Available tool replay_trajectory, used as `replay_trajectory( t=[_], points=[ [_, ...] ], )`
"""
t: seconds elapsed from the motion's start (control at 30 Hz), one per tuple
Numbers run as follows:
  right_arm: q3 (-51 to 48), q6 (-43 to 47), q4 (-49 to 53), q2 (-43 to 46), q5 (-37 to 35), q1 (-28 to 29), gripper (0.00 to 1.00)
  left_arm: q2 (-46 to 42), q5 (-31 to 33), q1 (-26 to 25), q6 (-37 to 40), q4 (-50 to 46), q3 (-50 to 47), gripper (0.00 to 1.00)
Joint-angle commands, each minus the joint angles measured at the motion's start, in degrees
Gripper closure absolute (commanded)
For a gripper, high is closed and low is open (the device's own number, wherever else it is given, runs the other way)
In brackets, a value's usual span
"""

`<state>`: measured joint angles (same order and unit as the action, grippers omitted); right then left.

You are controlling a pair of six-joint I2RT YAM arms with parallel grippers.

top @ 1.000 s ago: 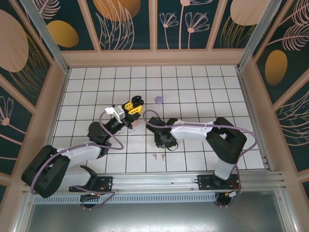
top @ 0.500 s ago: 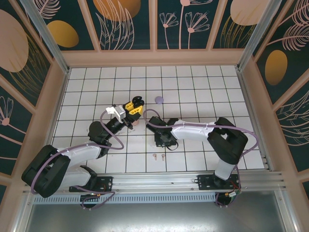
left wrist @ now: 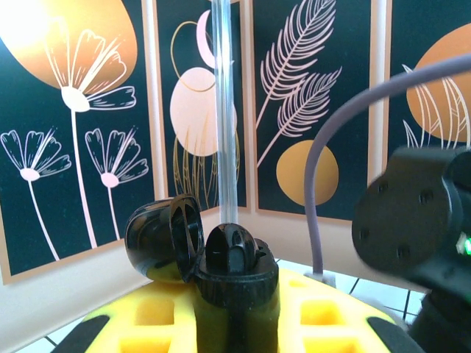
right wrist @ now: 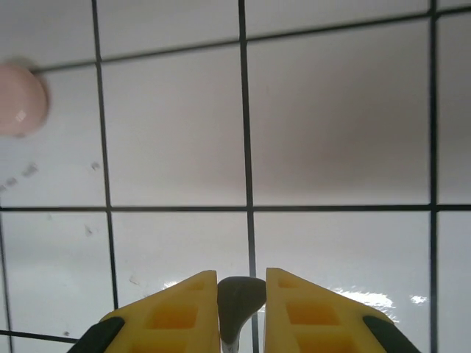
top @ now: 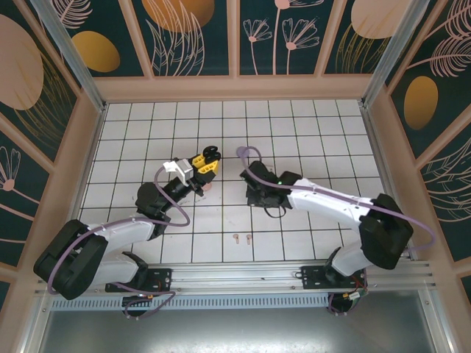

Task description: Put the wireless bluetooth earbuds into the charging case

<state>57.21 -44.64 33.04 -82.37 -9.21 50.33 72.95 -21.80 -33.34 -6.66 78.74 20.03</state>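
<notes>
Peeking out between the yellow fingers (right wrist: 184,305) of the right gripper (right wrist: 241,278) is a small dark nub, by the look of it a black earbud (right wrist: 239,298). The jaws stand almost together on it, low over the white tiled table (right wrist: 331,125). Its home, the black charging case (left wrist: 234,272), has its lid (left wrist: 165,237) flung back. It is clamped tight at the tips of the left gripper (top: 204,162), raised off the tiles and a little apart from the right one. To seat the bud well, I'd carry it over the open well, stem first, square it up before lowering, and loosen the pinch only once it rests inside. A pink case (right wrist: 18,97) lies on the tiles close by, and two pink earbuds (top: 236,237) wait nearer the arm bases.
</notes>
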Motion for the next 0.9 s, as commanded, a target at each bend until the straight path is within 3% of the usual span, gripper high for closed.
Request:
replay_trajectory(
  t=[0.0,0.23,0.5,0.87],
  points=[
    [1.6,3.6,0.3,4.1,-1.1,-2.8,0.82,0.8,-0.2,-0.4,-0.1,0.4,2.3,1.0],
    [10.5,11.3,0.5,7.0,-0.4,-7.4,0.82,3.6,-2.2,-0.4,0.2,2.6,2.8,1.0],
    [21.1,18.5,-2.1,5.5,1.9,-7.9,0.82,8.2,-4.7,-0.4,1.0,6.9,3.5,1.0],
    [23.1,26.5,-10.4,6.8,7.6,-7.0,0.82,15.1,-7.7,-0.5,-1.1,10.1,9.5,1.0]
  ],
)
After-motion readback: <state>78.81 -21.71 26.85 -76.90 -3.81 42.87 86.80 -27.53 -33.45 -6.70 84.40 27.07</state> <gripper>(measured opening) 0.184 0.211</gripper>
